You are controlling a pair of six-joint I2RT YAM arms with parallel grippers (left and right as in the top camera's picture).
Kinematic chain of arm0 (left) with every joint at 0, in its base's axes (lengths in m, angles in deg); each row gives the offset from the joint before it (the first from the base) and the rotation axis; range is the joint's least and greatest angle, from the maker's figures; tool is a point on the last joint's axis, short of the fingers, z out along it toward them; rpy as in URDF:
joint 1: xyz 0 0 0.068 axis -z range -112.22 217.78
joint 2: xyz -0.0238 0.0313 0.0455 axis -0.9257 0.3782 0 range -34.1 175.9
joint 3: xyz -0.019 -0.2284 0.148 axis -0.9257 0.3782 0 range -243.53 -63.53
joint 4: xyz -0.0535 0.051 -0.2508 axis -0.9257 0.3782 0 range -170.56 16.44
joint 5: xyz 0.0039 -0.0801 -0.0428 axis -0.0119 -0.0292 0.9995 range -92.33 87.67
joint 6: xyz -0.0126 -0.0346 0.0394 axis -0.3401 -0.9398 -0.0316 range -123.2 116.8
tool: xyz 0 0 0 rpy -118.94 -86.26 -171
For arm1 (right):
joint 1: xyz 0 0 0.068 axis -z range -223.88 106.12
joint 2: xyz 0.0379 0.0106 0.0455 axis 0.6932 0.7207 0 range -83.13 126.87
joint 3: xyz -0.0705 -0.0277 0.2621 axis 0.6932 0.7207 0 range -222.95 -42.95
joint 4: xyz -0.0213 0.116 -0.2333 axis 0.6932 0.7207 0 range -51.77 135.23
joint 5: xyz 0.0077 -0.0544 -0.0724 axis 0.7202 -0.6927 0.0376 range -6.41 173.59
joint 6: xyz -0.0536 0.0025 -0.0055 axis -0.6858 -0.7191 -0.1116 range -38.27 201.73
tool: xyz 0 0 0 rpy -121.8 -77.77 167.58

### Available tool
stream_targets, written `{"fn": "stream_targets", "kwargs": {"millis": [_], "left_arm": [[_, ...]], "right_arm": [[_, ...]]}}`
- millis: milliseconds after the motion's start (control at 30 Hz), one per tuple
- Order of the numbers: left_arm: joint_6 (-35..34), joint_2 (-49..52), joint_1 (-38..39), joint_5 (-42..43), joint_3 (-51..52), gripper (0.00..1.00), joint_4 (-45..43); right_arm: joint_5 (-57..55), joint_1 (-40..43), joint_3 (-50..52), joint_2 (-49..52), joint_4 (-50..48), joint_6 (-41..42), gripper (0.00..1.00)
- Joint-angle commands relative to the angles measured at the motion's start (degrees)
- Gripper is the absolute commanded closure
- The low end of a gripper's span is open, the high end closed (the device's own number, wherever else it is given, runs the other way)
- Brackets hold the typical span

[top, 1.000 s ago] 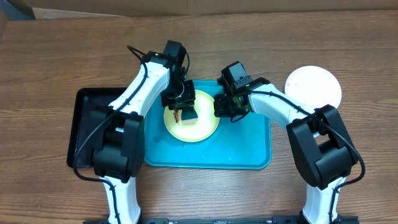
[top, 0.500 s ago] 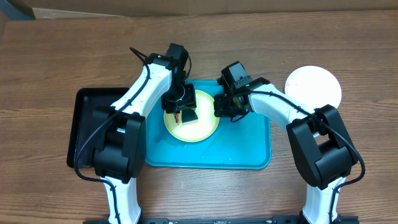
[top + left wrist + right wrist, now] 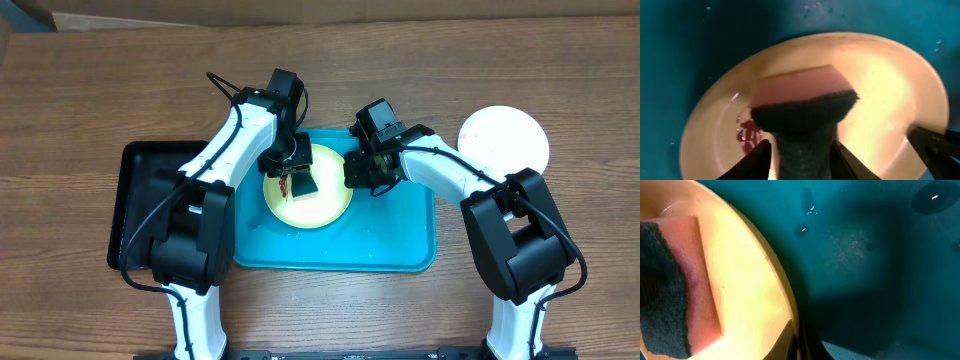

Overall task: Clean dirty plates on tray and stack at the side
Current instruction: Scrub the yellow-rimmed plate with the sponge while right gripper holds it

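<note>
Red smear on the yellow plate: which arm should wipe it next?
Left, probably. The left fingers grip the sponge, resting on the yellow plate right beside the red smear. The right fingers only pinch the plate's rim, seemingly steadying it.

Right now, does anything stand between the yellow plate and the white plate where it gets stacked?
The sponge, held by the left tool, sits on the yellow plate; the right tool pinches that plate's rim. Past the raised rim of the tray, nothing visible lies on the table toward the white plate.
</note>
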Motion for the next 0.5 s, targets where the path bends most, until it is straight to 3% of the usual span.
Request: {"fn": "stream_targets", "kwargs": {"millis": [0,367,467], "left_arm": [[-0.13,-1.38,0.57,2.34,0.37,0.61,-0.22],[-0.11,-1.38,0.59,1.01,3.04,0.6,-0.66],[-0.13,-1.38,0.59,1.05,4.61,0.67,-1.77]], "right_arm": [[-2.95,-0.22,2.03,2.47,0.22,-0.17,0.96],[-2.95,-0.22,2.03,2.47,0.24,-0.17,0.96],[-2.95,-0.22,2.03,2.47,0.24,-0.17,0.96]]}}
